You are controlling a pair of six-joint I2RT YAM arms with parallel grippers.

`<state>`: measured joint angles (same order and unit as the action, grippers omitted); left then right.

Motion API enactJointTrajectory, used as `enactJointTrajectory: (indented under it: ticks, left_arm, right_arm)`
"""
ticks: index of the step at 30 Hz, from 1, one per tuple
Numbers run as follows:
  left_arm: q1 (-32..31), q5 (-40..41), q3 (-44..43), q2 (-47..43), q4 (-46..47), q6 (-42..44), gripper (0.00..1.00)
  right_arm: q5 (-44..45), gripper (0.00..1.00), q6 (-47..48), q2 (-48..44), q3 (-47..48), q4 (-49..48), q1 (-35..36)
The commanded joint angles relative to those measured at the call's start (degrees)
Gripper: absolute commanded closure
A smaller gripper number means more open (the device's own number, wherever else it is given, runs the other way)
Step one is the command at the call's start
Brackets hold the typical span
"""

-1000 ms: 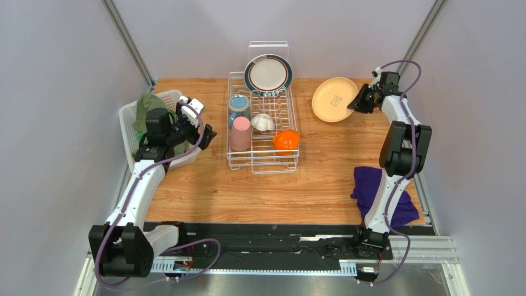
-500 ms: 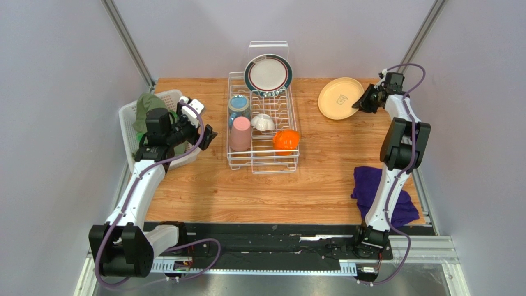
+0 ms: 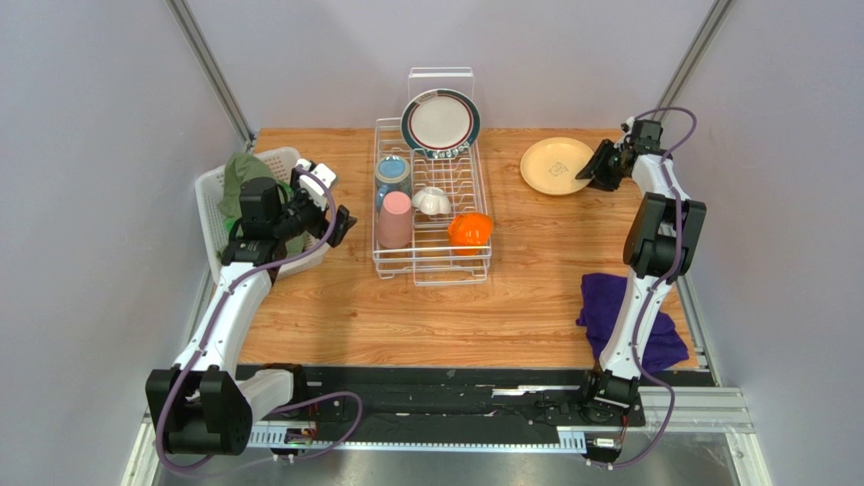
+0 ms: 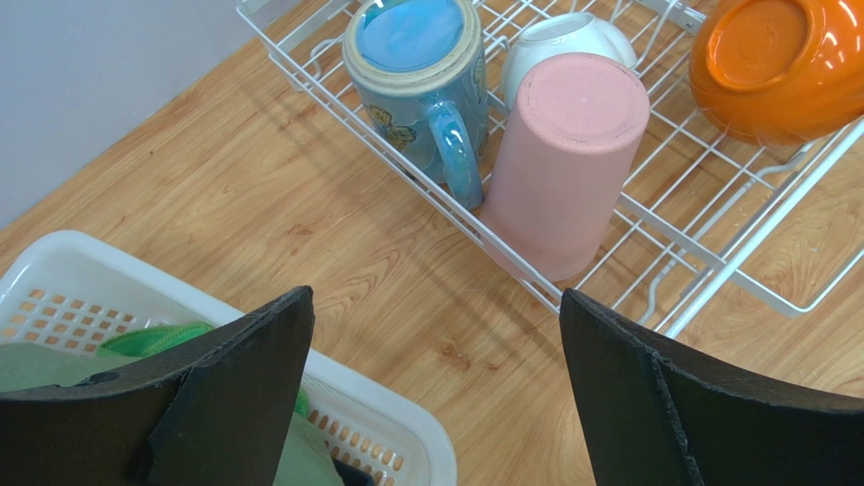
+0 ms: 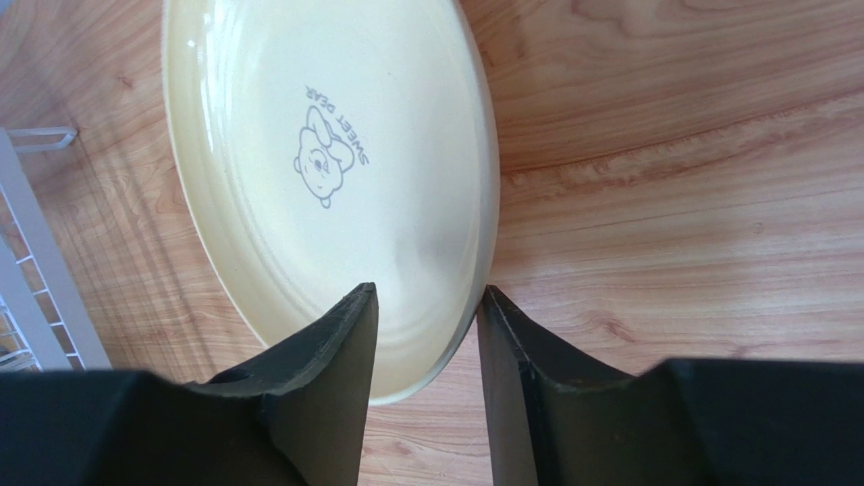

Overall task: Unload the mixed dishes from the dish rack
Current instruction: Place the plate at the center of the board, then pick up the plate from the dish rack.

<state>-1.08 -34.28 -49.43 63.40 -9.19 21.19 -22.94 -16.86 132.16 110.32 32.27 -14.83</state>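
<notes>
- Out at the far right of the bench (image 3: pixel 406 319), my right jaws have just slackened. They stand parted astride the rim of the pale yellow plate (image 5: pixel 325 152), one finger over its face and the other outside the edge, no longer pinching it.
- Half a second ago that plate hung tilted in my grip. Now it lies flat on the wood with its printed bear facing up, well apart from the dish rack (image 3: pixel 431 267).
- I judge this dish delivered. What remains for this arm is to back straight off the rim without dragging the plate along.
- My left jaws are spread wide and empty, just as they were a second ago. They hover above the bench between the white basket (image 4: pixel 61 294) and the rack's left side.
- Five dishes are left in the rack:
  - the dark-rimmed white plate (image 3: pixel 439 122), upright at the far end
  - the blue patterned mug (image 4: pixel 416 61)
  - the pink cup (image 4: pixel 568 152), mouth-down just beside the mug
  - the small white cup (image 4: pixel 563 41), to the right of them
  - the orange bowl (image 4: pixel 776 61), overturned
- One of six is out. The mug and the pink cup sit nearest my left jaws, so I reckon one of them is the sensible next pick.
</notes>
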Motion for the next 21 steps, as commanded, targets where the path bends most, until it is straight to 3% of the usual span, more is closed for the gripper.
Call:
enactJointTrajectory:
  ticks: [1, 14, 15, 16, 21]
  left_arm:
    - [0.2, -1.8, 0.1, -0.6, 0.5, 1.9, 0.01]
    - [0.3, -1.8, 1.4, -0.6, 1.0, 2.7, 0.01]
    - [0.2, -1.8, 1.3, -0.6, 1.1, 2.6, 0.01]
    - [0.3, -2.1, 1.2, -0.6, 1.2, 2.6, 0.01]
    - [0.2, -3.3, -0.7, 0.0, 0.5, 2.1, 0.01]
  right_arm:
    - [2.0, 0.55, 1.7, -0.6, 1.5, 0.5, -0.3]
    - [5.5, 0.49, 6.7, -12.3, -4.2, 0.9, 2.1]
    - [5.6, 0.38, 7.4, -13.1, -4.2, 0.7, 2.7]
    - [5.7, 0.34, 8.0, -14.1, -4.2, 0.5, 3.9]
    - [8.2, 0.23, 16.0, -16.8, 1.0, -0.9, 9.5]
